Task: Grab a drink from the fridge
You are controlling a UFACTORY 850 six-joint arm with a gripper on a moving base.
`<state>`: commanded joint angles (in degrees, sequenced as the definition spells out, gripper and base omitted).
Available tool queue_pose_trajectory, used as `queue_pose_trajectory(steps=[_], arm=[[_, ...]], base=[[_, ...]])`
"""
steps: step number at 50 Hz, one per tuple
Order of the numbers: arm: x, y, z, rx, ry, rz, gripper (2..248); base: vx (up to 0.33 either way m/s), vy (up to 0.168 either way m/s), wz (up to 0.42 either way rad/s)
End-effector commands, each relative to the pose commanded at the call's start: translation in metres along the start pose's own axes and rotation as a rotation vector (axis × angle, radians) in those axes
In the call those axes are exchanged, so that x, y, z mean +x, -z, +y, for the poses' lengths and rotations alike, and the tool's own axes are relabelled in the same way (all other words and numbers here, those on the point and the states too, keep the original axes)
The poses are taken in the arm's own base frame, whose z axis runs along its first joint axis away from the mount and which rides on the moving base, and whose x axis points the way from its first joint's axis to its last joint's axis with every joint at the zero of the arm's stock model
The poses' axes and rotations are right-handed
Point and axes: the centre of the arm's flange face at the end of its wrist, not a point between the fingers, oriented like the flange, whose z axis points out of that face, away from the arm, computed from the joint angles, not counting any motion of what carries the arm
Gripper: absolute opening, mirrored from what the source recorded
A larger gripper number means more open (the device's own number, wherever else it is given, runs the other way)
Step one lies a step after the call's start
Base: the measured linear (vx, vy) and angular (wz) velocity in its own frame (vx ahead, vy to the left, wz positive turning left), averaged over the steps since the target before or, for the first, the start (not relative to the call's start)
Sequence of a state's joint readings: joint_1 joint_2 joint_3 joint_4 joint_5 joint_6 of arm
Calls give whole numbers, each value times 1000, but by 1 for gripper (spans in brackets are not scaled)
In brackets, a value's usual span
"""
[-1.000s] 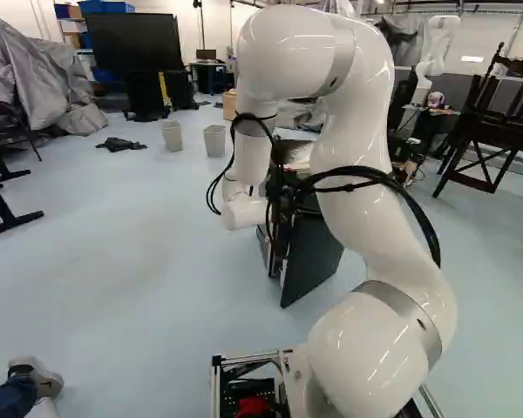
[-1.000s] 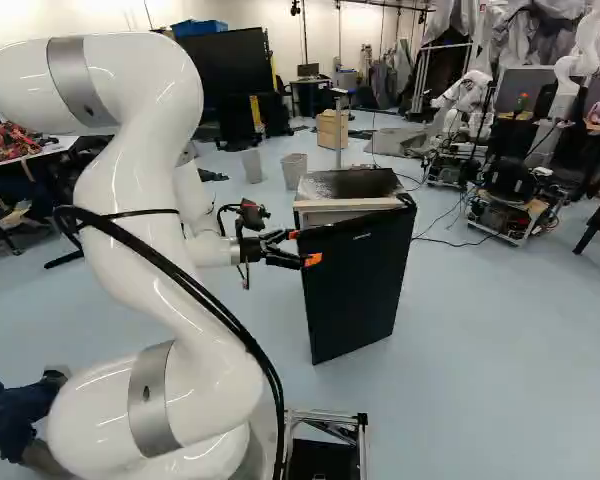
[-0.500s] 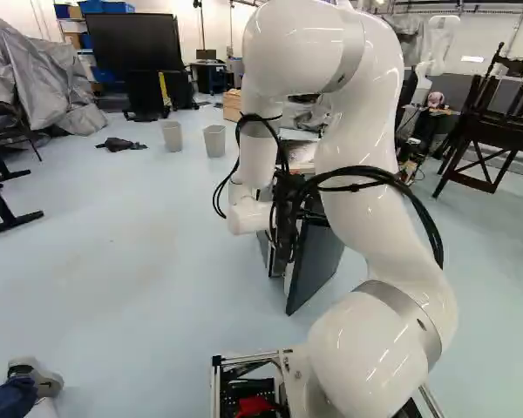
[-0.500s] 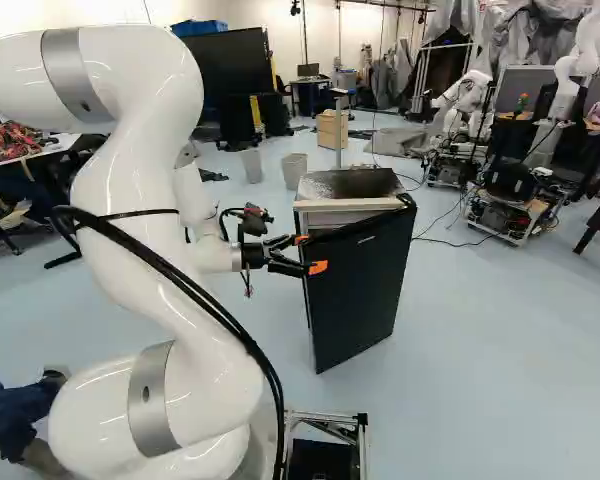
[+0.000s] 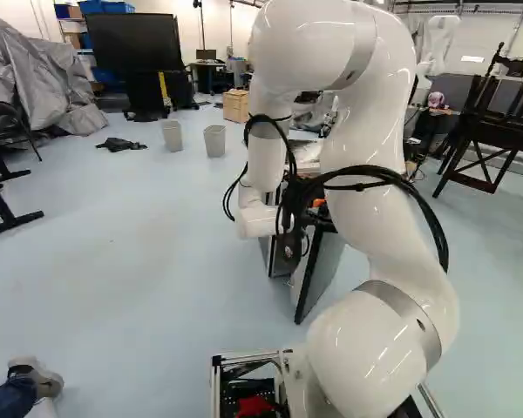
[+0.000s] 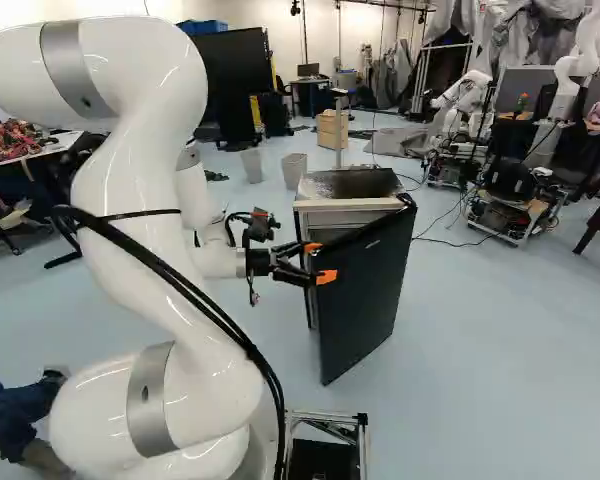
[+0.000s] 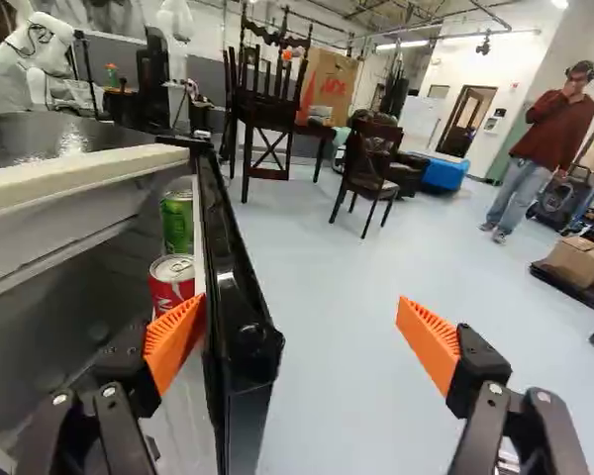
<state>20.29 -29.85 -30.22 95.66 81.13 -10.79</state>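
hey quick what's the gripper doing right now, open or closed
Gripper: open, holding nothing; the fridge door stands between its fingers, which are spread wide.

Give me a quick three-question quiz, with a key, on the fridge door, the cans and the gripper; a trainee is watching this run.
1. True or false: the fridge door stands ajar.
2. Where is the red can?
A) On top of the fridge
B) Inside the fridge, nearer the gripper than the green can
C) Between both orange pads, gripped
3. Fill in: the gripper is ____ (open or shut).

Key: 1 true; 2 B; 3 open.
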Motion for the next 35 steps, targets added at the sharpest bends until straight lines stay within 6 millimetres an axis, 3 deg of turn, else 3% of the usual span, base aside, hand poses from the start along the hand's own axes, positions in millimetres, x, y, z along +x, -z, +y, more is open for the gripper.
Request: queue_pose_trajectory(steps=[35], arm=[[2,-50,27,-200,-16,-35,247]], base=[[0,0,0]])
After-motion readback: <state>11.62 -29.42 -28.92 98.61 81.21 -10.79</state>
